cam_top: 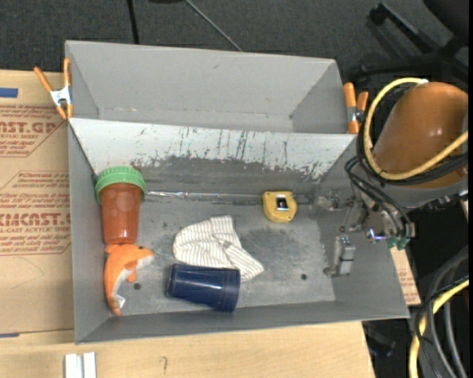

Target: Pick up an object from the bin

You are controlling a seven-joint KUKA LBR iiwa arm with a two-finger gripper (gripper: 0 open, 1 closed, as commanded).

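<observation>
Bin (220,85) of grey metal first: its sloped walls leave little room at the edges, so any descent should be made well inside the floor. Next, the arm (413,144) reaches in from the right. An orange jar with a green lid (120,211) lies far left, with a navy cup (205,287) on its side near the front and a striped white cloth (212,242) just behind it. An orange toy (120,270) sits below the jar. The yellow tape measure (279,207) lies alone, nearest the tool (342,257), which hangs low over bare floor at the right with nothing in it. Whether it is spread or closed cannot be told. The tape measure looks the easiest target: centre over it, then straddle its flat sides.
</observation>
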